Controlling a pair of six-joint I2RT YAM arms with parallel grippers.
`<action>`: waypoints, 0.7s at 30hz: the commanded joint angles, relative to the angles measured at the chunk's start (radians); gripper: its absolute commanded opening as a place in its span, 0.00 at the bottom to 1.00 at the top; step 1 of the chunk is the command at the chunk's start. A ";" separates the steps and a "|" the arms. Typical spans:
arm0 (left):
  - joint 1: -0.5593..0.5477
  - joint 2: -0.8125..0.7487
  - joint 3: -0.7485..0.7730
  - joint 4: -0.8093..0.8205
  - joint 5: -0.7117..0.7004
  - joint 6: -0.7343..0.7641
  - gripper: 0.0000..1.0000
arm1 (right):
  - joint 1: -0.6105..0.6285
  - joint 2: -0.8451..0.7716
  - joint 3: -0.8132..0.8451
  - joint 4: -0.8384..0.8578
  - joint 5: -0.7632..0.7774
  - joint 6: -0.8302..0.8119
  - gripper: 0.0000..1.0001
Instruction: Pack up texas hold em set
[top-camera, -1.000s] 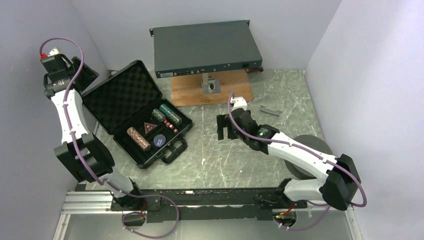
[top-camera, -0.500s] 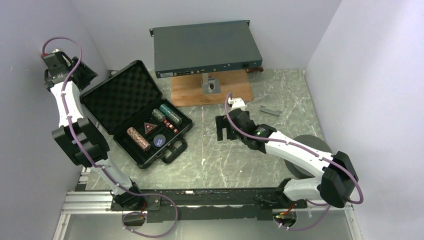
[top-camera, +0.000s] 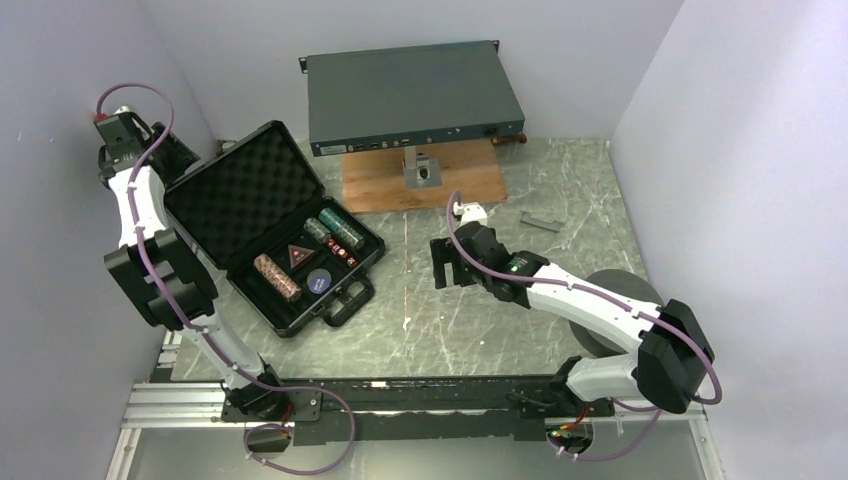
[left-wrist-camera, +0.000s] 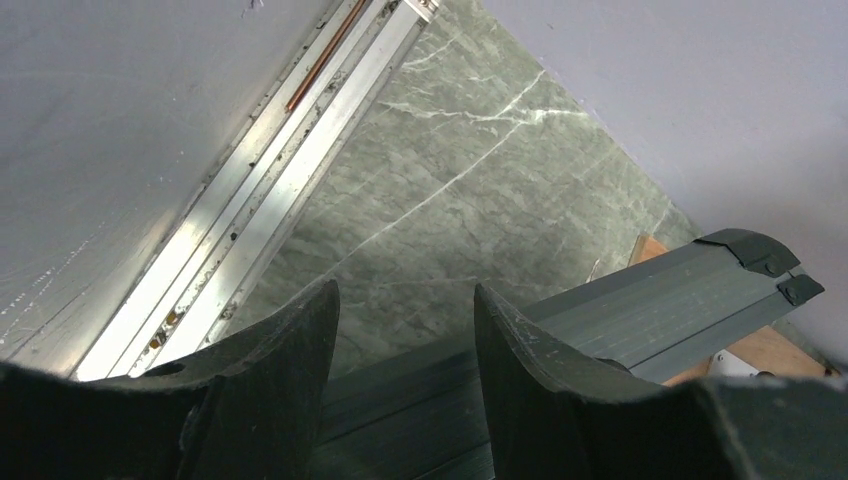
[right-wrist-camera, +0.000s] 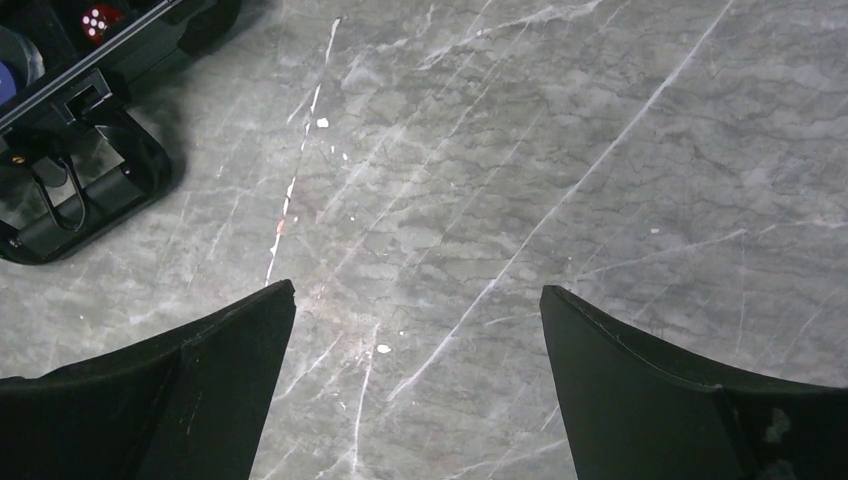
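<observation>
Lying open at the left of my veined grey marble desk (top-camera: 480, 320), the black plastic case (top-camera: 225, 220) shows egg-crate foam (top-camera: 262, 188) and cylindrical chip stacks (top-camera: 277, 276). I see the left claw (left-wrist-camera: 405, 290) half-parted, empty, behind the case; right claw (right-wrist-camera: 418, 290) wide, empty.

The frame holds the whole case (right-wrist-camera: 110, 120).
</observation>
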 joint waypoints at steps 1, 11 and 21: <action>0.005 -0.060 -0.059 -0.023 0.004 -0.007 0.58 | 0.001 0.003 0.003 0.021 -0.007 -0.015 0.96; -0.006 -0.140 -0.121 -0.013 0.025 -0.002 0.57 | 0.001 -0.005 -0.003 0.018 -0.007 -0.015 0.96; -0.027 -0.201 -0.165 -0.019 0.058 -0.018 0.57 | 0.001 -0.017 -0.009 0.014 0.000 -0.015 0.95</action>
